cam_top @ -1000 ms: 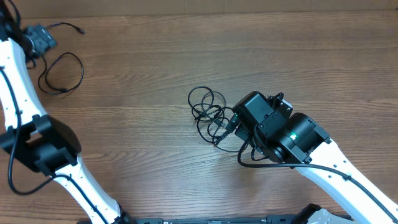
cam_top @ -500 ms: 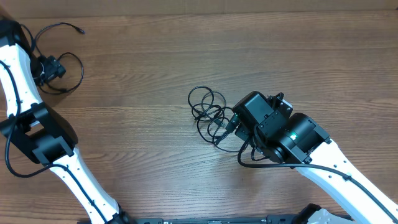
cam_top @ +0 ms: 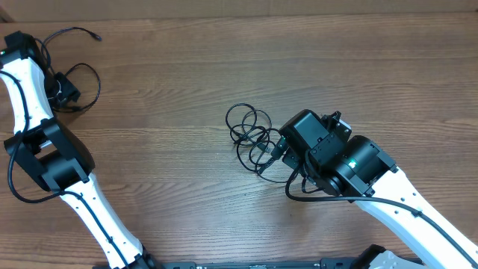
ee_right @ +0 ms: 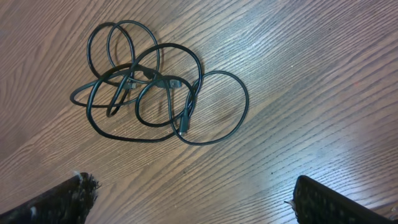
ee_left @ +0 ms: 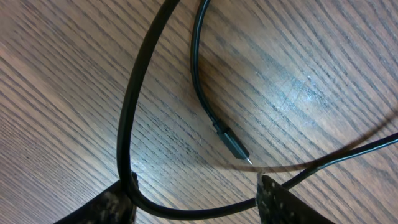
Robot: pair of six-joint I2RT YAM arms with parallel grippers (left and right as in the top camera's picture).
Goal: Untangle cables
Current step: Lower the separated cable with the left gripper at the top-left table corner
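Thin cables (cam_top: 254, 140), likely limp and light: a tangled bundle (ee_right: 168, 81) lies central on the tabletop (cam_top: 187, 187) beside the fully spread right end effector (ee_right: 193, 190); a loose loop (ee_left: 127, 124) crosses the left end effector's (ee_left: 196, 190) parted fingers (ee_left: 115, 202); plug ends (ee_left: 233, 146) seem the best holds.

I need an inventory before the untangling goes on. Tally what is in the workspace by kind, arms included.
Black cables: at least 3, the loose cable and at least two in the tangle
Robot arms: 2, the left arm and the right arm
Total: at least 5
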